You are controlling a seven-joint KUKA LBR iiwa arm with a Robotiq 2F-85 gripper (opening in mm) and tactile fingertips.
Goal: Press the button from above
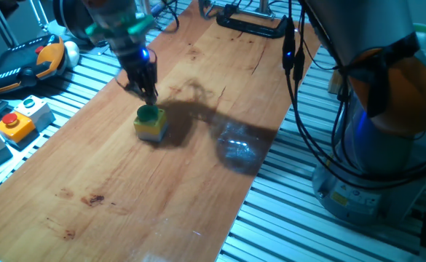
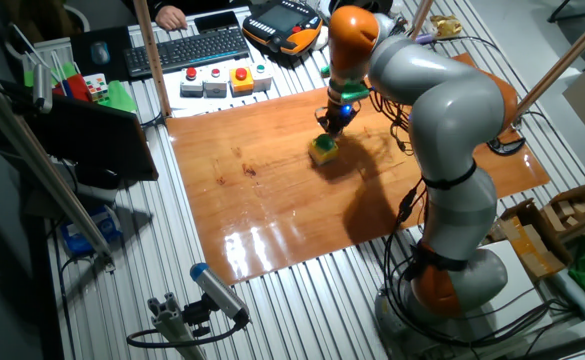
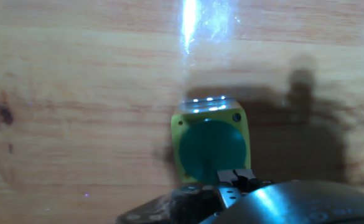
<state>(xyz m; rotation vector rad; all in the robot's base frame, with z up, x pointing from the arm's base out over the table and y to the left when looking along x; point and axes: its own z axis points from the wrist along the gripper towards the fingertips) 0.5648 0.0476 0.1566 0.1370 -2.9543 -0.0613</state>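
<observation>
The button point(image 1: 148, 115) has a round green cap on a small yellow cube with a pale base, and it stands on the wooden board. It also shows in the other fixed view point(image 2: 323, 147) and fills the middle of the hand view point(image 3: 211, 148). My gripper point(image 1: 151, 97) hangs straight over it, fingertips above the cap's edge. In the hand view the two fingertips point(image 3: 242, 177) press together with no gap, over the near rim of the green cap. I cannot tell whether they touch the cap.
The wooden board point(image 1: 125, 189) lies on a slatted metal table. A red button on an orange box point(image 1: 12, 124) and grey-white box buttons point(image 1: 32, 106) sit off the board at the left. A teach pendant point(image 1: 30, 62) lies behind them. Cables point(image 1: 300, 87) hang at the right.
</observation>
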